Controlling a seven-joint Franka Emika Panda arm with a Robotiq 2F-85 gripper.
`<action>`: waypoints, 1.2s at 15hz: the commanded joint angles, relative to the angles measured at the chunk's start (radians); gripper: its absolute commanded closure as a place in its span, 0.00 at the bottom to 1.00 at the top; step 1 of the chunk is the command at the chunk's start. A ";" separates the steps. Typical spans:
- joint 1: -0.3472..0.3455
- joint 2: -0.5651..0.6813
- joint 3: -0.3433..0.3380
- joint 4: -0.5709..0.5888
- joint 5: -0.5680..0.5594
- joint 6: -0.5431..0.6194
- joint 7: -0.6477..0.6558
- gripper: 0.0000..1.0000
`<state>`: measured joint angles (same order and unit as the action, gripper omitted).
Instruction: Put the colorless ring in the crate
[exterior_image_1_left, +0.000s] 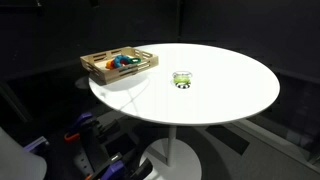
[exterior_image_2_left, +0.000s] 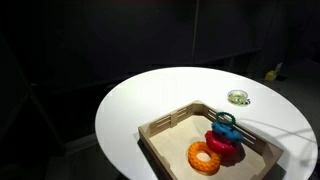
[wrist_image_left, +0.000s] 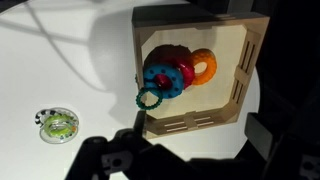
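Observation:
The colorless ring (wrist_image_left: 45, 116) shows as a glassy rim with pale glints on the white table, together with a green ring (wrist_image_left: 60, 126) and a black-and-white striped one. This small cluster also shows in both exterior views (exterior_image_1_left: 182, 79) (exterior_image_2_left: 238, 97), too small to separate. The light-brown wooden crate (wrist_image_left: 190, 122) stands apart from it and also shows in both exterior views (exterior_image_1_left: 100, 70) (exterior_image_2_left: 165, 125). My gripper (wrist_image_left: 185, 152) hangs above the table beside the crate's near side. Its dark fingers are spread wide, with nothing between them. It does not show in the exterior views.
The crate holds an orange ring (wrist_image_left: 204, 64), a red one, a blue one (wrist_image_left: 162, 77) and a small teal ring (wrist_image_left: 149, 97) lying over its rim. The round white table (exterior_image_1_left: 230, 95) ends in darkness all round. The room is dim.

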<state>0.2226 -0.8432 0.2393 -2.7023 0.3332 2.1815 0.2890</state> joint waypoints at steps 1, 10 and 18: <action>-0.001 0.000 -0.001 0.003 -0.001 -0.004 0.000 0.00; -0.025 0.041 -0.006 0.054 -0.012 0.004 0.003 0.00; -0.094 0.167 -0.023 0.212 -0.023 0.029 0.015 0.00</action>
<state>0.1477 -0.7526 0.2308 -2.5786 0.3301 2.2157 0.2890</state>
